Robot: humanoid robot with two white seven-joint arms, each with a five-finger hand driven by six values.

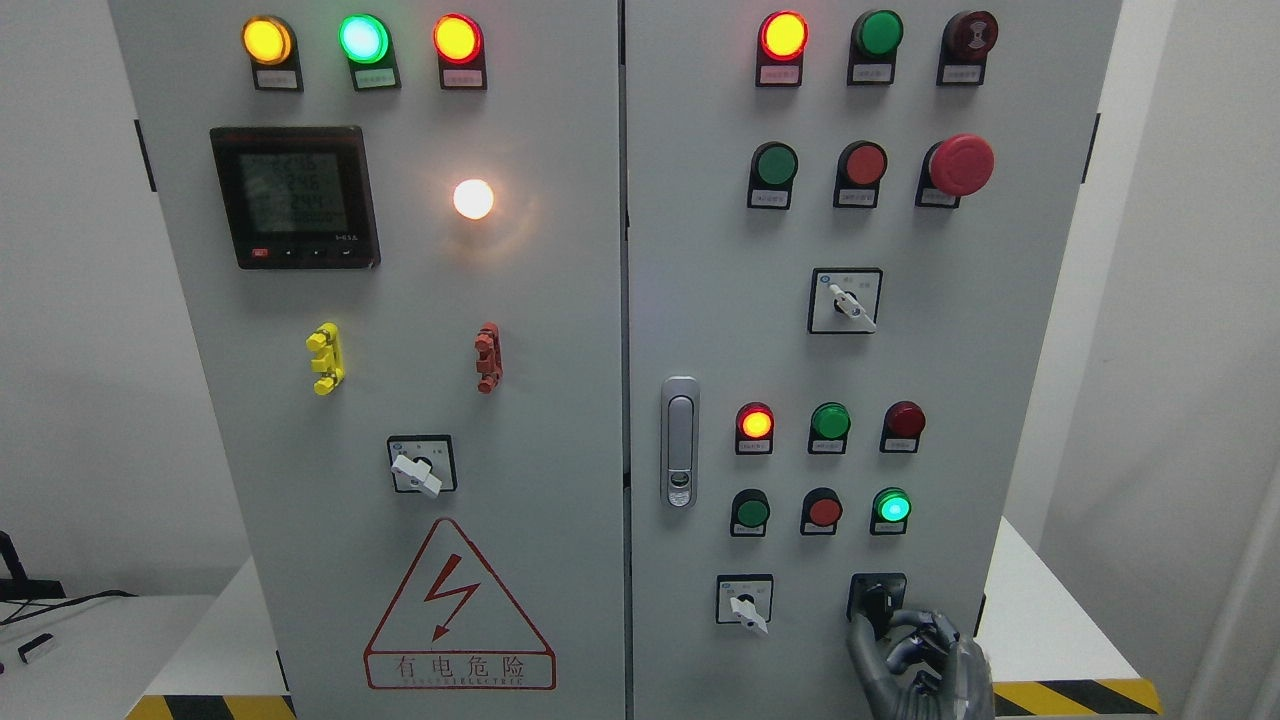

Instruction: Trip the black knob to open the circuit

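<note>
The black knob [878, 603] sits on its black plate at the lower right of the grey cabinet's right door [1000, 330]. My right hand [905, 630] rises from the bottom edge, its grey fingers [925, 632] curled against the knob's lower right side and its thumb at the knob's left. The hand hides the lower part of the knob. The left arm does not show in the head view.
A white-handled selector switch [745, 603] is just left of the black knob. Above it are a lit green button [891, 508], red and green buttons and a lit red lamp [755, 423]. A door latch [680, 442] stands near the centre seam. Hazard-striped tape [1075, 695] marks the base.
</note>
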